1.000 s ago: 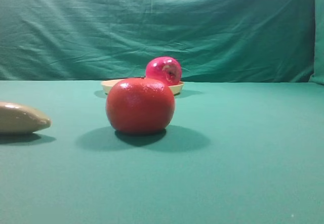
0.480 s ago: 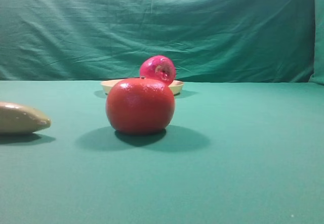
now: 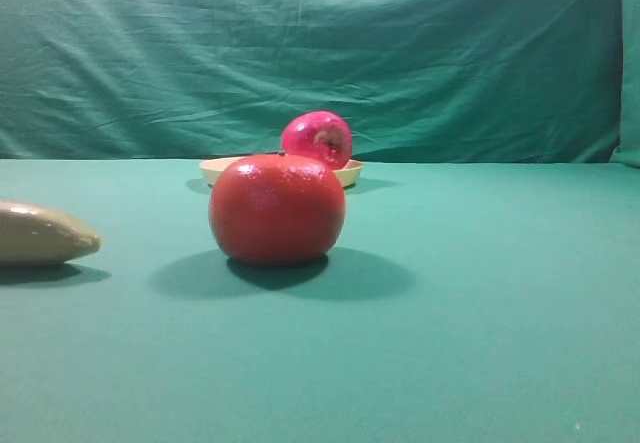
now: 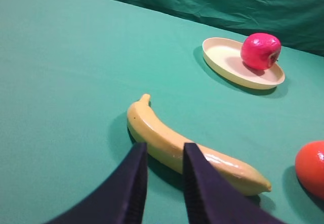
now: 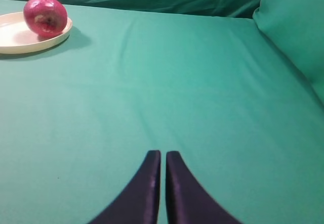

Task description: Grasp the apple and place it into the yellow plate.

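1. Four things lie on the green cloth surface (image 3: 480, 313): an apple, a yellow plate, a banana and an orange-red ball.
2. The apple (image 4: 260, 50) sits inside the yellow plate (image 4: 223, 62), toward the rim on the plate's right end in the left wrist view, its dimple turned sideways.
3. In the high view the orange-red ball (image 3: 277, 209) stands in front of the plate and hides its middle; the apple shows above the ball.
4. The banana (image 4: 187, 150) lies well apart from the plate, nearer the left arm, with the ball beyond its far tip.
5. The left gripper (image 4: 162, 178) hangs above the near side of the banana, its dark fingers a narrow gap apart and holding nothing.
6. The right gripper (image 5: 163, 183) is closed, its fingers almost touching, empty, over bare cloth well away from the plate.
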Tool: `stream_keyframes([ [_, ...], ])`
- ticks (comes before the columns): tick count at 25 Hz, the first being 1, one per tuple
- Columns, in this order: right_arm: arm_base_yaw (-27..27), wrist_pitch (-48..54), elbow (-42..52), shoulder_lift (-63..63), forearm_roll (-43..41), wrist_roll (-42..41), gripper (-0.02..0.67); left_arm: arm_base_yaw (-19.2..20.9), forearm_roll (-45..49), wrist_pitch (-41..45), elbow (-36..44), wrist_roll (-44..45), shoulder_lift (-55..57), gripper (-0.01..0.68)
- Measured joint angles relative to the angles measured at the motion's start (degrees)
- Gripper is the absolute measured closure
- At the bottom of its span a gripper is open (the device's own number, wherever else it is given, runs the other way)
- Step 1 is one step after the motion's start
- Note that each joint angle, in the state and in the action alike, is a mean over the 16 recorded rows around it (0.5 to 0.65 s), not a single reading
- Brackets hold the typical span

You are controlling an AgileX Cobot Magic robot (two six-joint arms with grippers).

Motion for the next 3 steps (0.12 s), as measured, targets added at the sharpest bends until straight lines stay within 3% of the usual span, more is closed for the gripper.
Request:
stream_keyframes([
  [3,0.0,0.0,0.0,0.0,0.0,0.0,0.649,0.0,0.0,0.0,0.0,0.0,0.0,0.516],
])
